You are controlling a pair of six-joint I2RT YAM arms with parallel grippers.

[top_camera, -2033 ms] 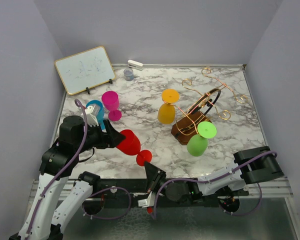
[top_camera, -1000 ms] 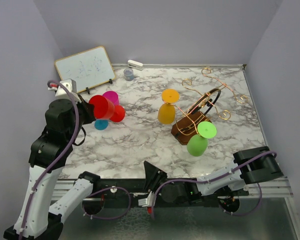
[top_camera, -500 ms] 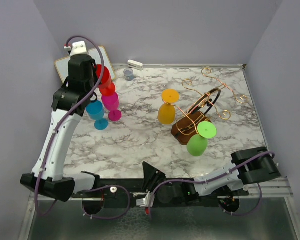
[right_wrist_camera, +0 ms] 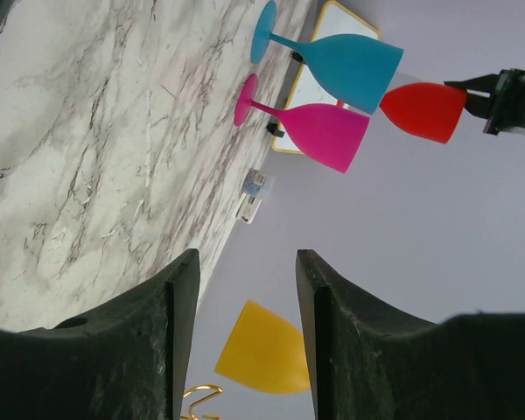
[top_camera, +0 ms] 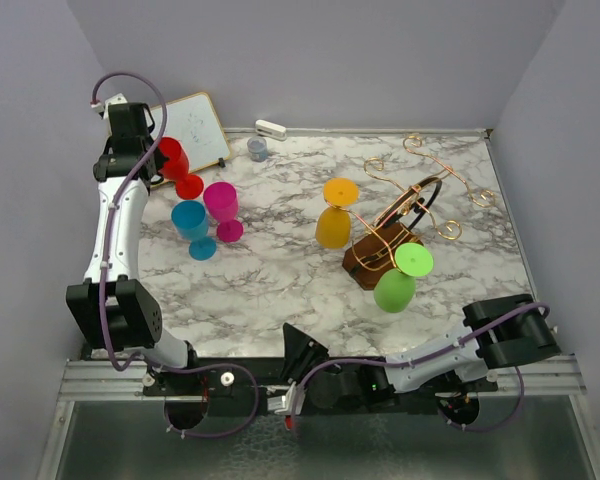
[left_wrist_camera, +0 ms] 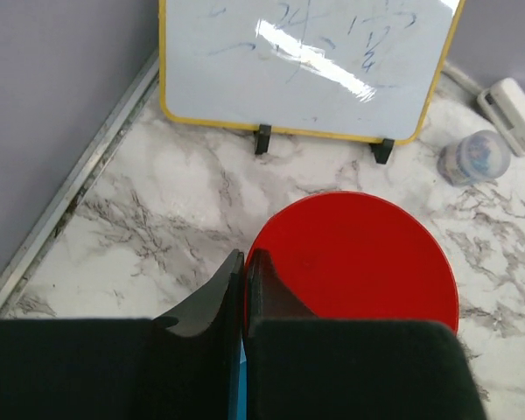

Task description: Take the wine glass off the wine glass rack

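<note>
Well left of the wine glass rack (top_camera: 405, 215) and off it: one red wine glass (top_camera: 173, 160), upright, the left gripper (left_wrist_camera: 245, 262) pinching its rim. Setting-down is calling for a straight descent, foot flat before release. The right gripper (right_wrist_camera: 243, 262) is idling, jaws parted, empty.

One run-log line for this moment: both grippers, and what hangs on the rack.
left gripper: shut on red glass, by whiteboard | right gripper: open | rack: yellow glass, green glass
</note>
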